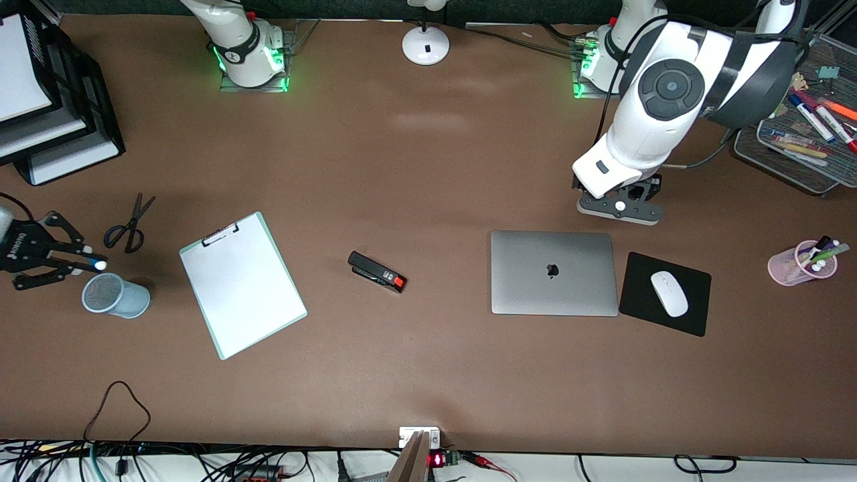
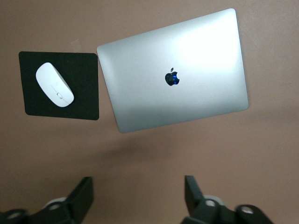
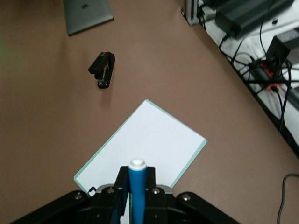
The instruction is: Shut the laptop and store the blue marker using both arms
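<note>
Right gripper [image 1: 79,258], clamped on blue marker [image 3: 136,186], well above rim of mesh cup [image 1: 115,295]. Step: centre marker over cup mouth, tip vertical, release low so it cannot bounce out. Laptop [image 1: 554,272] shut, beside mouse pad [image 1: 665,293]. Left gripper [image 2: 138,193] spread wide, empty, waiting above surface [image 1: 428,167] by laptop.

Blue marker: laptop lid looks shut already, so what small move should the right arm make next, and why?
Probably carry the blue marker on until it is over the mesh pen cup, then lower it in. The right gripper is shut on it well above the cup's rim, and the laptop is closed, with the open left gripper hanging over the table beside it.
</note>
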You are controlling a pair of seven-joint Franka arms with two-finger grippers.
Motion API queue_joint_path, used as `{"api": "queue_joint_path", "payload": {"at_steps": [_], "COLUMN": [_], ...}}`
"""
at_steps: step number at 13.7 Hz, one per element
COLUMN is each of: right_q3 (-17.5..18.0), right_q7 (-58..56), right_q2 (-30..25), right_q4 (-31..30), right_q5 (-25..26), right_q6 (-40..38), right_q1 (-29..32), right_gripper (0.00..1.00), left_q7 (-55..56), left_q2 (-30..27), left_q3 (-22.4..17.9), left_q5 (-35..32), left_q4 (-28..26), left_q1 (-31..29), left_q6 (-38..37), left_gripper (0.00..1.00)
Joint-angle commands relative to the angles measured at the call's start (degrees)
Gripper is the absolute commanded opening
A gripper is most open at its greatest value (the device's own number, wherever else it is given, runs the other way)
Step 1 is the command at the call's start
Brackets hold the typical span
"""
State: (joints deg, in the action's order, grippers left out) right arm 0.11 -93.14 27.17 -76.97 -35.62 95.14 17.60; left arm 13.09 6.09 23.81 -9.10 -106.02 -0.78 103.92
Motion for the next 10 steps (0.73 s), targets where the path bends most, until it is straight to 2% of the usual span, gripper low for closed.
{"api": "queue_joint_path", "payload": {"at_steps": [1, 4, 10], "right_q3": [0.59, 0.68, 0.94], "right_q7": [-8.52, -18.63, -34.72], "right_q2": [2.71, 5.87, 12.11], "right_q4": [1.82, 1.83, 1.91], "right_q5": [-6.1, -13.31, -20.43], "right_q6": [-2.5, -3.29, -4.08], "right_q1": [3.92, 7.7, 12.8], "right_gripper": [0.01, 0.01, 0.01], "left_q7": [0.0, 0.0, -1.57], "left_q2": [-2.75, -3.37, -3.2], "left_q3": [1.93, 2.29, 1.85], "left_q5": [0.13, 0.4, 1.54], "left_q4": [-0.33, 1.25, 7.57], "left_q1": [-0.44, -0.45, -1.06], "left_q6": [-2.92, -5.38, -12.24], "left_gripper": [1.0, 1.0, 1.0]}}
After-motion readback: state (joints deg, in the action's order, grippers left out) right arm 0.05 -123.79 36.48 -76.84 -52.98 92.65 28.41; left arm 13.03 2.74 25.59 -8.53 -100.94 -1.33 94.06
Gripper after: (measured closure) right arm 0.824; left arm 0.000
